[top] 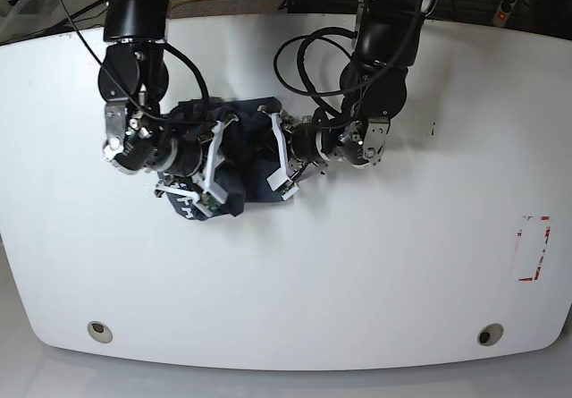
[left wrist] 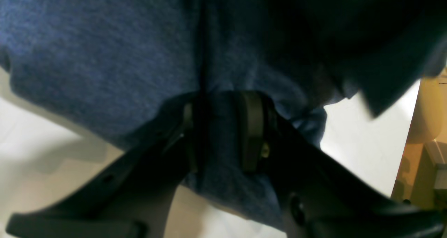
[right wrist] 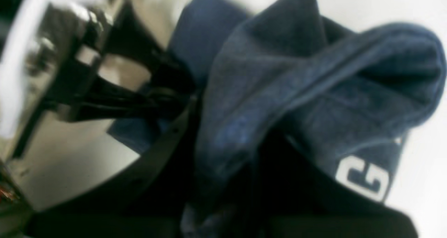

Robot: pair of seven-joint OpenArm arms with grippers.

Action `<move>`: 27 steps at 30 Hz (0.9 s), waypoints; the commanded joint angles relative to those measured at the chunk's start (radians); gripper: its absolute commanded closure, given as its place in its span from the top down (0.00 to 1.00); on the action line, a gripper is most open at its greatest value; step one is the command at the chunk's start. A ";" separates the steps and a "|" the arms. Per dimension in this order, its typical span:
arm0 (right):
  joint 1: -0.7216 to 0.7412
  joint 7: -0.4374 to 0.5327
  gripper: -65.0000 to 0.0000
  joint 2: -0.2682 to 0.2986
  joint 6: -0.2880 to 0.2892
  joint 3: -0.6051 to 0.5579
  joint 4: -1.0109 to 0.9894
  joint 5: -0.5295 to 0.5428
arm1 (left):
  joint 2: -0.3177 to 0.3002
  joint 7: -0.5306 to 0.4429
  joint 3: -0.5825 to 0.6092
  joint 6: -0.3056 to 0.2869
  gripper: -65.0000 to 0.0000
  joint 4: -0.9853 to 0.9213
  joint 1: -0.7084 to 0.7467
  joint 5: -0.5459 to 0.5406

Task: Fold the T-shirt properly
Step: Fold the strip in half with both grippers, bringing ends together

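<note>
Slate-blue cloth sits bunched in a heap near the middle of the white table (top: 375,264), so the T-shirt (top: 234,152) looks far from folded: few flat panels or clean edges show, and spreading and every fold seem left to do. On the base view's left, the right gripper (top: 207,167) is opening at a wad of it near the white lettering. To its right, the left gripper (top: 284,158) pinches another fold. Both arms crowd the shirt; red tape marks (top: 534,248) lie well apart.
</note>
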 commanded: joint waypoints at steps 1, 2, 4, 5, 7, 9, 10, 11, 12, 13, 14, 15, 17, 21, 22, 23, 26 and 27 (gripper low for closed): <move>0.025 0.031 0.28 -0.010 0.000 -0.024 0.021 -0.065 | 0.000 0.057 0.002 0.014 0.23 0.004 -0.002 0.050; 0.025 0.038 0.43 -0.020 0.000 -0.030 0.032 -0.106 | 0.000 0.057 0.002 0.014 0.23 0.004 -0.002 0.050; 0.019 0.043 0.64 -0.035 0.000 -0.030 0.068 -0.143 | 0.000 0.056 0.002 0.014 0.23 0.004 -0.003 0.050; 0.019 0.043 0.70 -0.038 0.000 -0.030 0.085 -0.148 | 0.000 0.056 0.002 0.013 0.23 0.004 -0.003 0.050; 0.017 0.037 0.84 -0.036 0.000 -0.032 0.131 -0.137 | 0.000 0.056 0.001 0.013 0.24 0.004 -0.003 0.050; 0.013 0.035 0.89 -0.036 0.000 -0.033 0.161 -0.113 | 0.000 0.049 -0.008 0.011 0.24 0.004 -0.003 0.050; 0.007 0.035 0.89 -0.036 0.000 -0.033 0.170 -0.087 | 0.000 0.040 -0.021 0.010 0.24 0.006 -0.003 0.050; 0.002 0.035 0.89 -0.036 0.000 -0.033 0.174 -0.060 | 0.000 0.025 -0.039 0.008 0.23 0.012 -0.002 0.050; -0.001 0.035 0.89 -0.035 0.000 -0.032 0.177 -0.034 | 0.000 0.008 -0.058 0.008 0.23 0.027 0.000 0.048; -0.003 0.035 0.89 -0.035 0.000 -0.026 0.180 0.002 | 0.000 -0.015 -0.084 0.008 0.22 0.055 0.003 0.036; -0.006 0.035 0.89 -0.035 0.000 -0.009 0.184 0.030 | 0.000 -0.030 -0.102 0.008 0.22 0.075 0.009 0.019; -0.010 0.032 0.89 -0.035 0.000 0.020 0.184 0.059 | 0.000 -0.040 -0.116 0.008 0.22 0.093 0.017 0.004; -0.029 0.014 0.89 -0.039 0.000 0.092 0.180 0.116 | 0.000 -0.053 -0.130 0.008 0.22 0.142 0.035 -0.030; -0.058 0.000 0.89 -0.038 0.000 0.220 0.174 0.230 | -0.020 -0.050 -0.130 0.008 0.22 0.259 0.059 -0.065; -0.067 0.000 0.89 -0.036 0.000 0.240 0.173 0.246 | -0.033 -0.050 -0.130 0.008 0.22 0.283 0.069 -0.070; -0.076 0.000 0.89 -0.036 0.000 0.257 0.173 0.259 | -0.049 -0.050 -0.130 0.008 0.22 0.308 0.079 -0.076; -0.089 -0.003 0.89 -0.029 0.000 0.266 0.141 0.266 | -0.092 -0.050 -0.130 0.008 0.22 0.365 0.106 -0.088; -0.096 -0.003 0.89 -0.023 0.000 0.266 0.127 0.269 | -0.106 -0.050 -0.130 0.008 0.22 0.385 0.116 -0.096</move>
